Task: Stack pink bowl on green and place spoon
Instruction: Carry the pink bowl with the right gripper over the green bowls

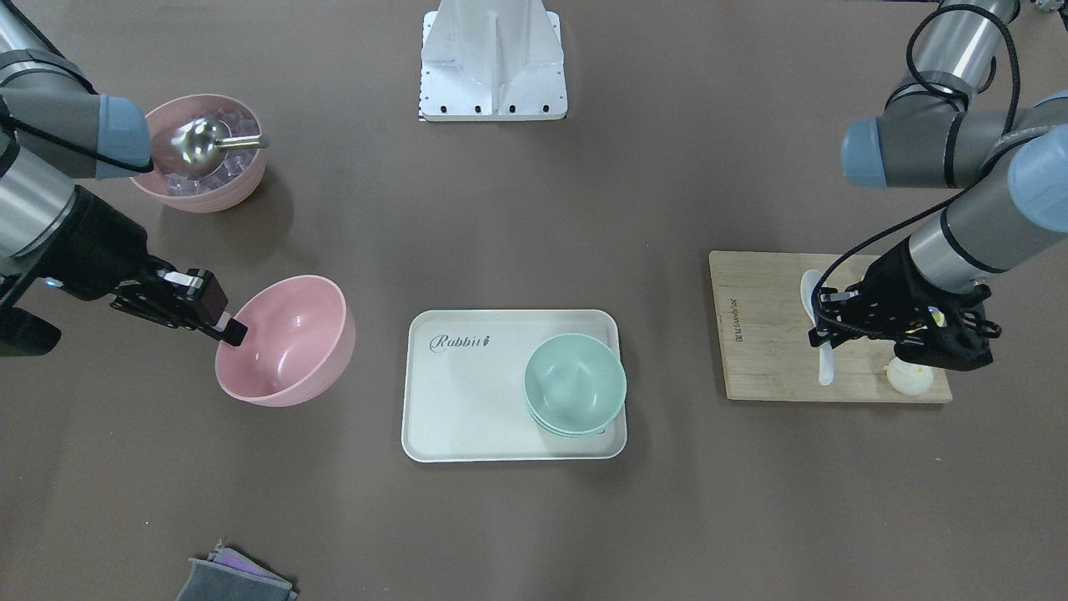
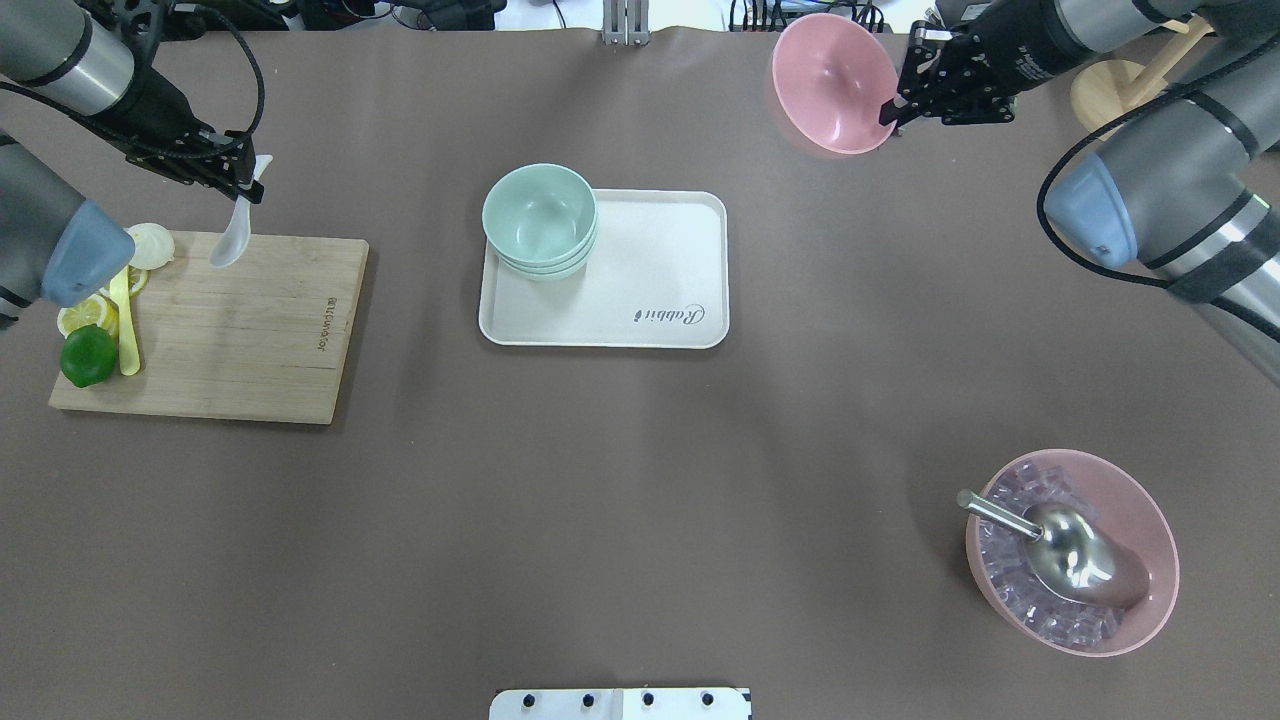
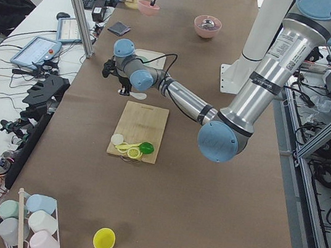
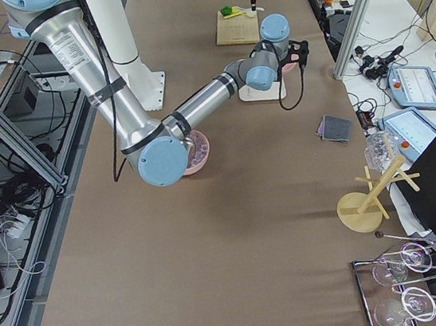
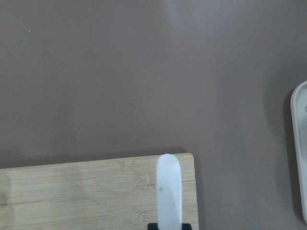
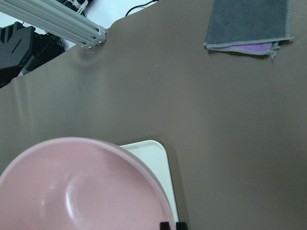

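"Pink matte bowl [image 1: 288, 340], why tilted?"
"Right gripper [image 1: 233, 332] has its jaws closed on the rim alone, so it hangs askew, well apart from the mint-green bowl stack [image 2: 540, 212] on the white tray [image 2: 650, 270]."
"Glossy white spoon [image 2: 236, 222]?"
"Left gripper [image 2: 248, 186] nips its handle, scoop dangling over the bamboo board [image 2: 250, 330]."

arms [image 1: 976, 213]: silver tubes, grey joints, blue caps | wrists [image 1: 92, 250]: black | cables [image 1: 1015, 75]: black, looped
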Robot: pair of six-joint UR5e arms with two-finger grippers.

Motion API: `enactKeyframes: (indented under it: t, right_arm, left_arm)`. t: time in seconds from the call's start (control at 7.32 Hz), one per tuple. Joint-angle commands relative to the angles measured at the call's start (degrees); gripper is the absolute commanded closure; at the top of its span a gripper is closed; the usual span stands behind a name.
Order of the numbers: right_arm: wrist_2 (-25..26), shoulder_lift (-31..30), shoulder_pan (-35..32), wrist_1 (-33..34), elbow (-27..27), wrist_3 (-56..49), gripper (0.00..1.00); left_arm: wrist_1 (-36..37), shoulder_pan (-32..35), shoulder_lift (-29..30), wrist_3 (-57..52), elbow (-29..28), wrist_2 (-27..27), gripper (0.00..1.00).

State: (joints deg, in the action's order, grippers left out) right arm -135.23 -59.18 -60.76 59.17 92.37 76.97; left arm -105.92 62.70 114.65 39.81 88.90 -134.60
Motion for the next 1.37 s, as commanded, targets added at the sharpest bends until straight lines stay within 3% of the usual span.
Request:
enactKeyframes:
  t: [0.0, 0.41, 0.68, 1.23]
  right_arm:
    - [8.0, 7.2, 6.8, -0.5, -3.8, 4.3, 1.0]
    - [17.0, 12.6, 13.9, -0.7, -6.5, 5.3, 1.0]
    - [21.7, 20.0, 17.2, -0.8, -15.2, 5.3, 1.0]
    - [22.3, 20.4, 19.4, -5.3, -21.0, 5.3, 1.0]
  left_arm:
    - [-0.2, 1.2, 0.0, 0.0, 0.0, -0.8, 1.0]
    - [-0.2, 1.3, 0.0, 0.0, 0.0, -0.8, 1.0]
    - [-0.2, 1.2, 0.0, 0.0, -0.1, -0.8, 1.0]
    - [-0.2, 1.2, 0.0, -0.1, -0.5, -0.8, 1.0]
